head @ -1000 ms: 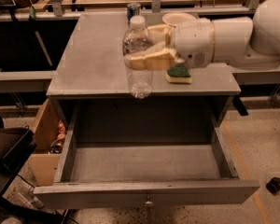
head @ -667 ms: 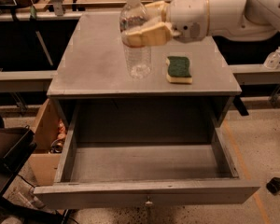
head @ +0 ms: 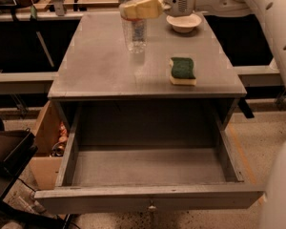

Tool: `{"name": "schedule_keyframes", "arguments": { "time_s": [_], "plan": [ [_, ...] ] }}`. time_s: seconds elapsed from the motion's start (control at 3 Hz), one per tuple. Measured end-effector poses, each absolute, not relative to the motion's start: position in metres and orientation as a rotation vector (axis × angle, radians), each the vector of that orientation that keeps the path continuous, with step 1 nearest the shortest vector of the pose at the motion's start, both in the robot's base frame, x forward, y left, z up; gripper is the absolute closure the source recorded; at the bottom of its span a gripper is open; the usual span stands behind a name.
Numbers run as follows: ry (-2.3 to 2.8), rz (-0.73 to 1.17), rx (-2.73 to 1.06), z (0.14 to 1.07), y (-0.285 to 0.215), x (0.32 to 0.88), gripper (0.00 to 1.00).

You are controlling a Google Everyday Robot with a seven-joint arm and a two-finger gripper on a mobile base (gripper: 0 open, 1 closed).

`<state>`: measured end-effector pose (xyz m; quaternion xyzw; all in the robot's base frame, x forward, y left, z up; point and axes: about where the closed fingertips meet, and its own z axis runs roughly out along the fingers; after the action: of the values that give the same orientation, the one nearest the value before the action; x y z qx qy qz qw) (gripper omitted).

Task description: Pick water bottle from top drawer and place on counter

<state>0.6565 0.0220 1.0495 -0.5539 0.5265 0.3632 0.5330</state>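
Note:
The clear ribbed water bottle (head: 134, 30) hangs upright over the far part of the grey counter (head: 105, 66), its base well above the surface. My gripper (head: 142, 7) is shut on the bottle's upper part, with a tan finger (head: 143, 8) across its front. The bottle's cap is cut off by the top edge. The top drawer (head: 148, 197) stands fully open below the counter, its inside bare, with a small round knob at its front.
A green and yellow sponge (head: 182, 70) lies on the counter's right side. A white bowl (head: 183, 22) sits at the far right of the counter. My white arm (head: 271, 18) runs down the right edge. Dark bins (head: 7, 151) stand at the lower left.
The gripper has carried the bottle farther back over the counter and higher above its surface. The arm has shifted, bringing the white bowl into sight.

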Motion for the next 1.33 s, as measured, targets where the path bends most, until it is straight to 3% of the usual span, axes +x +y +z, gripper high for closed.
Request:
{"name": "schedule_keyframes", "arguments": {
  "time_s": [0.67, 1.33],
  "plan": [
    [1.278, 0.986, -1.165, 1.014, 0.045, 0.724, 1.00],
    [1.330, 1.113, -1.095, 0.969, 0.084, 0.752, 1.00]
  ]
}}
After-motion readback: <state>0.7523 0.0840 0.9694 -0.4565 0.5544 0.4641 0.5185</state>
